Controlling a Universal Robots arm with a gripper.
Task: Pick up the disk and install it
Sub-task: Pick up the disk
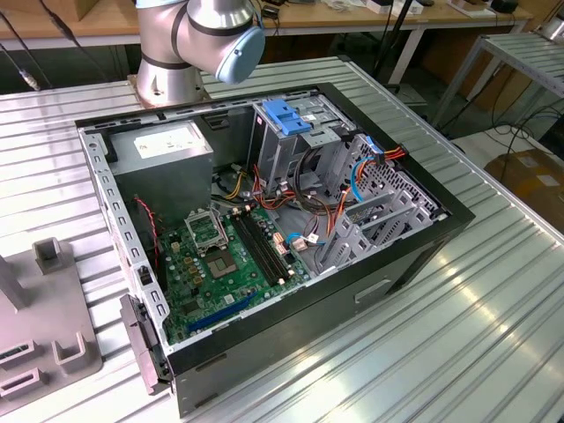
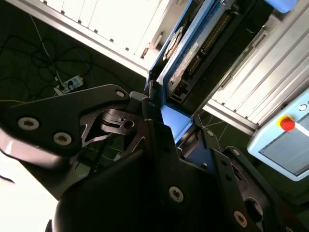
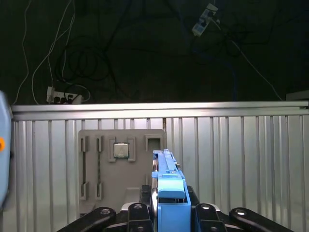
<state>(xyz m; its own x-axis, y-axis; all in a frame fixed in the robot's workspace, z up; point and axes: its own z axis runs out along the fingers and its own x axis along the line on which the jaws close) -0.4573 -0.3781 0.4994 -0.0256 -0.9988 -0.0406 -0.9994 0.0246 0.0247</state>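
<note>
In both wrist views my gripper (image 3: 169,215) is shut on the disk (image 3: 168,181), a flat drive in a blue plastic carrier frame. In the first wrist view the disk stands edge-on between the black fingers (image 3: 137,212), in front of a ribbed metal table (image 3: 241,159). In the second wrist view the gripper (image 2: 174,118) clamps the blue end of the disk (image 2: 186,58), whose grey face, connector strip and label run away from the fingers. The disk rests on nothing; I hold it well above the table.
The exterior view has the open computer case (image 1: 458,216) with its motherboard (image 1: 220,256), grey power-supply box (image 1: 163,150) and a drive cage topped by a blue clip (image 1: 286,115). The arm's base (image 1: 194,44) stands behind it. A grey fixture plate (image 3: 101,145) lies beyond the disk.
</note>
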